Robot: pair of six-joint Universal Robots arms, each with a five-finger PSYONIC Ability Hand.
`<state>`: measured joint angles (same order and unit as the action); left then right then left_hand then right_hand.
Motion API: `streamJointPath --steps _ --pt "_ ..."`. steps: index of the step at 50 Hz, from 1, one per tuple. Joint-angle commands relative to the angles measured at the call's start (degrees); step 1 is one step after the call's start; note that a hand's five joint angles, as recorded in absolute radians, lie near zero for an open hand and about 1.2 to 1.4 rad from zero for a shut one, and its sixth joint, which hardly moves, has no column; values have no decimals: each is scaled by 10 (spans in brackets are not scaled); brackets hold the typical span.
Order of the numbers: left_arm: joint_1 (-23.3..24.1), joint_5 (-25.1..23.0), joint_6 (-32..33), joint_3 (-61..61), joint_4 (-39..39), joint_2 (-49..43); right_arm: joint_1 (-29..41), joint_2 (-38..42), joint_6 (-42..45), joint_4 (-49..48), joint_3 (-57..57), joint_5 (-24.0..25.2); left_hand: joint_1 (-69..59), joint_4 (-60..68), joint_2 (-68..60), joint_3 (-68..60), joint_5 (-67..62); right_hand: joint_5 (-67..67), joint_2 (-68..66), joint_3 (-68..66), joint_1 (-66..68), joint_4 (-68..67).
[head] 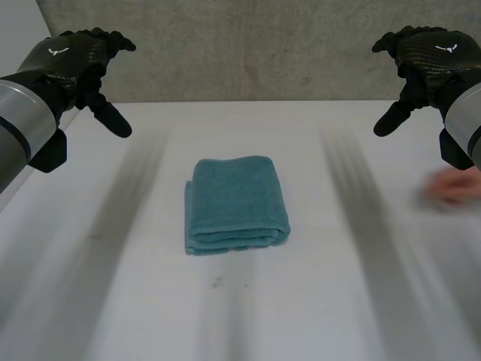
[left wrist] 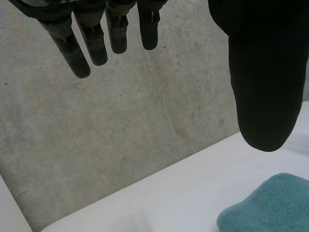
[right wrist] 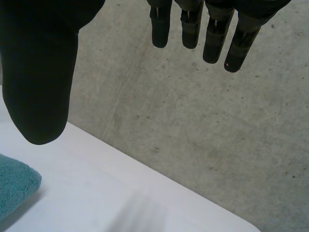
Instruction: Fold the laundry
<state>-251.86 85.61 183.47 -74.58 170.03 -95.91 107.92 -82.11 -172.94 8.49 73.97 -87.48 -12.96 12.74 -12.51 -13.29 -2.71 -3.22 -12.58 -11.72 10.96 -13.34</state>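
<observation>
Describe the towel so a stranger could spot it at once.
Start at the white table before the concrete wall. At its middle lies a teal towel, folded into a thick rectangle. It is the only cloth there, dark against the white top.

The folded towel (head: 237,203) is lying alone mid-table, with bare table (head: 338,301) lying open on every side of it. A person's hand (head: 453,186), blurred, is occupying the table's right edge, near the right hand (head: 432,53). A concrete wall (head: 263,45) is closing off the far edge.
</observation>
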Motion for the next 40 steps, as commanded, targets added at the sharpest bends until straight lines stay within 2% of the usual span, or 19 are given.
streamJointPath --steps 1,10,40 --pt "7 0 1 -8 9 0 0 -2 17 -4 6 -1 16 -14 11 19 13 32 26 17 -10 33" --pt "8 0 1 -27 37 12 4 -17 18 -4 21 -1 14 -12 9 17 11 32 26 17 -10 33" --pt "16 -2 1 -39 50 21 2 -25 17 -21 28 -1 11 -8 6 14 8 32 26 17 -10 33"
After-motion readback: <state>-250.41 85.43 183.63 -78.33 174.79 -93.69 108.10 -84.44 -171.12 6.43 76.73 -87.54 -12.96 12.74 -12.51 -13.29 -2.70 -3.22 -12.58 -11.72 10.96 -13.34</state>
